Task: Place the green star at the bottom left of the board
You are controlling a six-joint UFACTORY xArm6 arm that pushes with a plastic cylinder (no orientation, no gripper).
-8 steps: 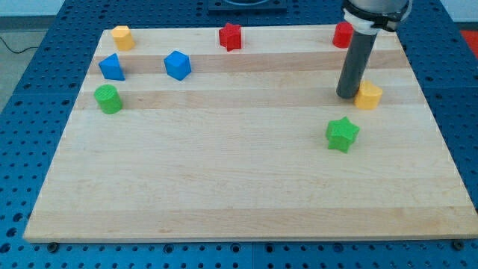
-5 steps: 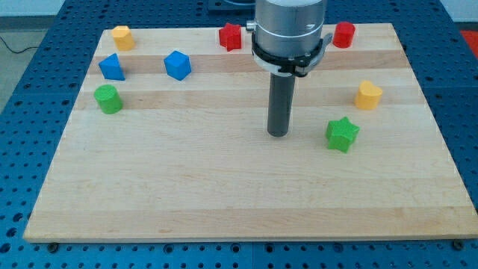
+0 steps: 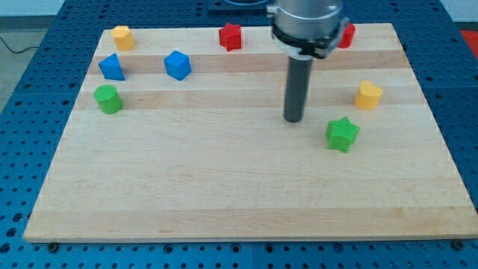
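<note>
The green star (image 3: 342,134) lies on the wooden board (image 3: 224,187), right of centre. My tip (image 3: 293,119) rests on the board to the star's left and a little above it, with a clear gap between them. The rod rises from the tip toward the view's top. The board's bottom left corner (image 3: 45,224) is far from the star.
A yellow block (image 3: 367,95) sits above and right of the star. A red block (image 3: 345,34) is partly hidden behind the arm; a red star (image 3: 231,36) lies at top centre. A yellow block (image 3: 122,36), two blue blocks (image 3: 112,66) (image 3: 178,65) and a green cylinder (image 3: 108,99) lie at left.
My tip swung left from beside the yellow block to the board's middle, then came back right and slightly up, toward the green star. No block has moved.
</note>
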